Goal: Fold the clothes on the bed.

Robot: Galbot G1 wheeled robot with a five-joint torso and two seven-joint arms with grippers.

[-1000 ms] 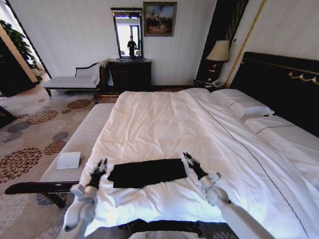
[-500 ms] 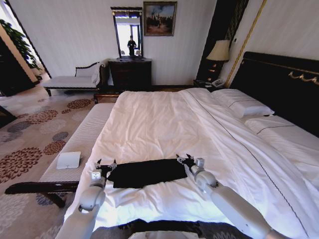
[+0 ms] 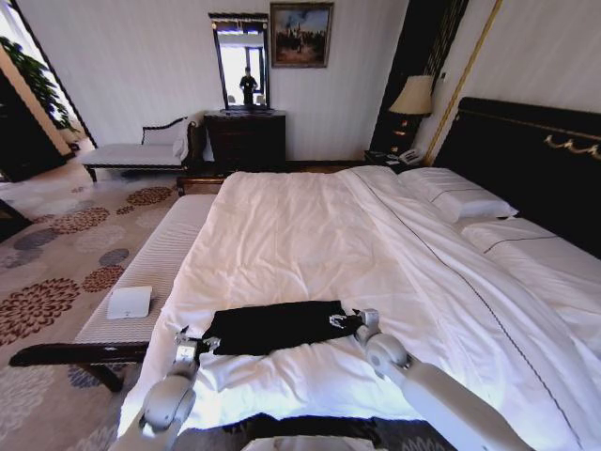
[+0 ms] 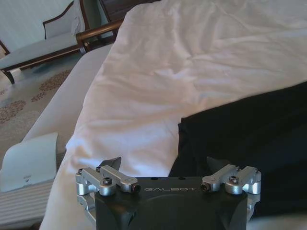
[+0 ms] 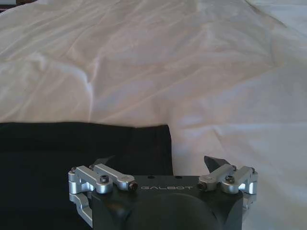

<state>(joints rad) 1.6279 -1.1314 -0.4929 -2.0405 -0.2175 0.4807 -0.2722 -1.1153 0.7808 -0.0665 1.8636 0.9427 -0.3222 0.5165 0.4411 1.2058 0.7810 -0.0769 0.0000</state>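
Both arms are smooth, rounded, light grey tubes with bulbous joints near the wrists. The left gripper (image 4: 165, 163) has a matte black housing printed with pale "GALBOT" lettering, silver machined linkage brackets fixed with dark hex screws, and short dark pointed fingertips (image 4: 111, 163). The right gripper (image 5: 159, 163) looks the same: black body, "GALBOT" mark, silver bracketed links with black screws, dark fingertips (image 5: 214, 162).

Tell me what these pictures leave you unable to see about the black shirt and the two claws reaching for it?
- Black T-shirt: any chest lettering is unseen, since the folded fabric shows plain black in the head view.
- Left gripper: in the left wrist view its body hides where the fingertips meet the cloth.
- Right gripper: the same in the right wrist view.
- Shirt's far end: cut off by the left wrist picture's edge.
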